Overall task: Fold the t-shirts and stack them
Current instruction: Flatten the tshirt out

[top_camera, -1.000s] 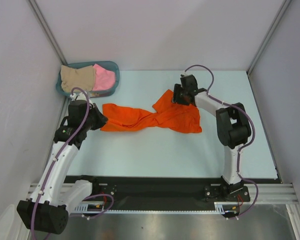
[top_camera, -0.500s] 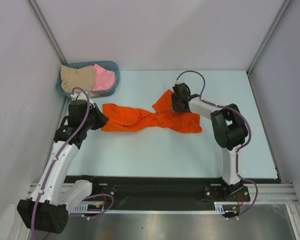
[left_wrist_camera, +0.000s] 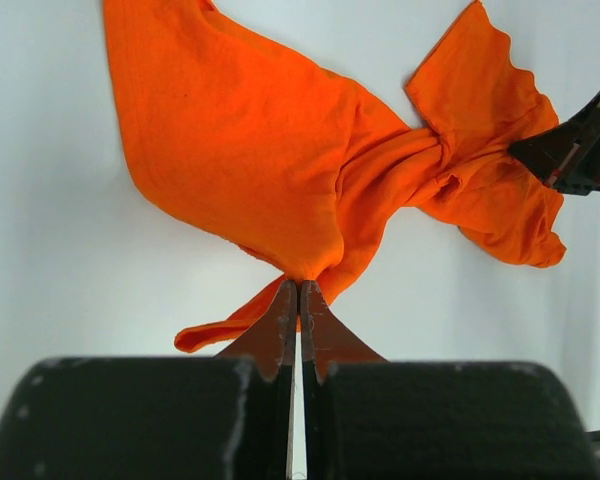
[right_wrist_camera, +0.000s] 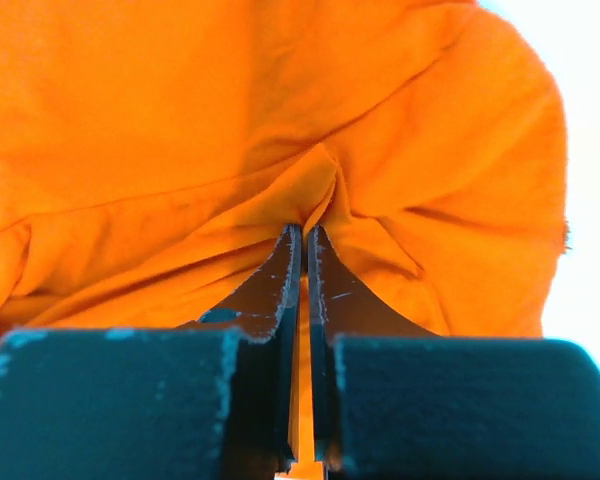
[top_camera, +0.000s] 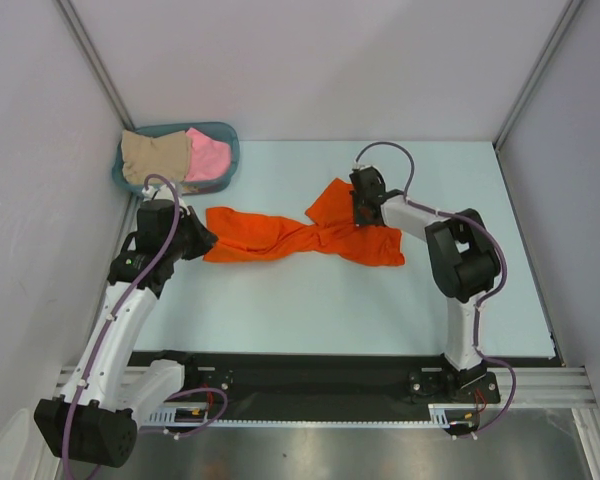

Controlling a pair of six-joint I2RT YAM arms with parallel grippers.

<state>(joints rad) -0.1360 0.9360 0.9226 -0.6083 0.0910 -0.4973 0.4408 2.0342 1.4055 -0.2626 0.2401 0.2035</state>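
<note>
Bright orange short-sleeved cloth t-shirt [top_camera: 300,235]: lies on the pale blue table top [top_camera: 310,310], mid-table, stretched along the 9-to-3 o'clock line. Twisted into a narrow rope near its middle. Broader panel on the 9 o'clock side. On the 3 o'clock side it fans out, with 1 flap pointing toward 12 o'clock.

Left gripper [left_wrist_camera: 298,290]: at the shirt's 9 o'clock end. Left wrist view: the 2 fingers are pressed together with only a hairline gap, tips nipping the lower edge of the orange cloth. A thin strip of fabric trails off toward 8 o'clock below the pinch.

Right gripper [right_wrist_camera: 305,235]: over the upper flap, at about 1 o'clock from the twist. Right wrist view: jaws closed onto a raised ridge of orange cloth, with orange fabric showing in the slit between the fingers. Cloth fills nearly the whole view.

Pink cloth t-shirt [top_camera: 210,155] and beige cloth t-shirt [top_camera: 155,155]: bunched side by side in the teal plastic basket [top_camera: 230,140], beige toward 9 o'clock, pink toward 3 o'clock. Basket sits at the table's 10 o'clock corner, well apart from the orange shirt's twist and near the left arm's wrist.
</note>
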